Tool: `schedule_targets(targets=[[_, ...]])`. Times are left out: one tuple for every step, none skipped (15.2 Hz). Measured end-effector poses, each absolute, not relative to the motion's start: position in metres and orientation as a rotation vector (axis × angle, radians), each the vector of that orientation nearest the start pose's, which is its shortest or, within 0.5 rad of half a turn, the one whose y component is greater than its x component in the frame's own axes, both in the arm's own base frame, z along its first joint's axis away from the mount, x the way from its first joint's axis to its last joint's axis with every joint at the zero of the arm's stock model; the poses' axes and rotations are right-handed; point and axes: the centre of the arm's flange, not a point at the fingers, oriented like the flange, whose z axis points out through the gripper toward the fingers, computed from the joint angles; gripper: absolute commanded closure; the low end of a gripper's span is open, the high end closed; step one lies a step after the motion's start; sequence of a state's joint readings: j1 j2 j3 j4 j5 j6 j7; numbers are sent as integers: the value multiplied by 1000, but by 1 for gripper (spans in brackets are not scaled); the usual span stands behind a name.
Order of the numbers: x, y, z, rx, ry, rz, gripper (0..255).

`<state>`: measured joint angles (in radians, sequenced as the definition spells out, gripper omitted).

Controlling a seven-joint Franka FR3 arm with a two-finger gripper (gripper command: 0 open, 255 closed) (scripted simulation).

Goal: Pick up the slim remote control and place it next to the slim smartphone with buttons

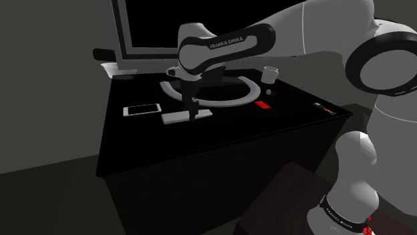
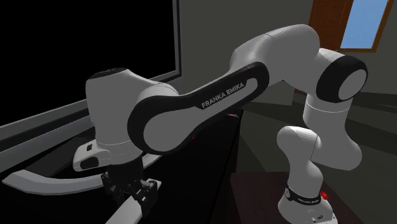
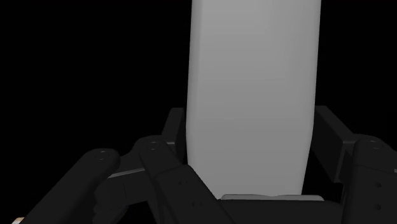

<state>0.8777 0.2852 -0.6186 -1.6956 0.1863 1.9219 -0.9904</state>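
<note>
In the shoulder view the slim flat grey remote control [image 1: 175, 119] lies on the black tabletop [image 1: 200, 143] at four o'clock of the slim white smartphone [image 1: 142, 109], while in the second exterior view the black gripper [image 2: 137, 191] sits down over it, and in the wrist view its fingers [image 3: 177, 124] clasp both long sides.

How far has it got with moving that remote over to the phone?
Done: the gripper straddles the grey remote, fingers pressed against both sides. In hand: the grasp; the remote seems to lie flat on the black table. Left: lifting it and setting it beside the phone, which lies close by.
</note>
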Motion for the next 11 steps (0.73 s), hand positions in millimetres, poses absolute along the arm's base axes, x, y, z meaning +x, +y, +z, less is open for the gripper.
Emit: schedule_targets(targets=[[597,205,450,-2580,-1773,-1,255],[597,205,449,-2581,-1772,-2,255],[597,205,448,-2581,-1772,-2,255],[597,205,448,-2581,-1772,-2,255],[597,205,448,-2581,-1772,-2,255],[596,205,448,-2581,-1772,-2,255],[596,205,448,-2581,-1772,-2,0],[596,205,448,-2581,-1772,-3,0],[597,205,448,-2581,-1772,-3,0],[597,205,448,-2581,-1772,-3,0],[597,205,448,-2581,-1772,-3,0]])
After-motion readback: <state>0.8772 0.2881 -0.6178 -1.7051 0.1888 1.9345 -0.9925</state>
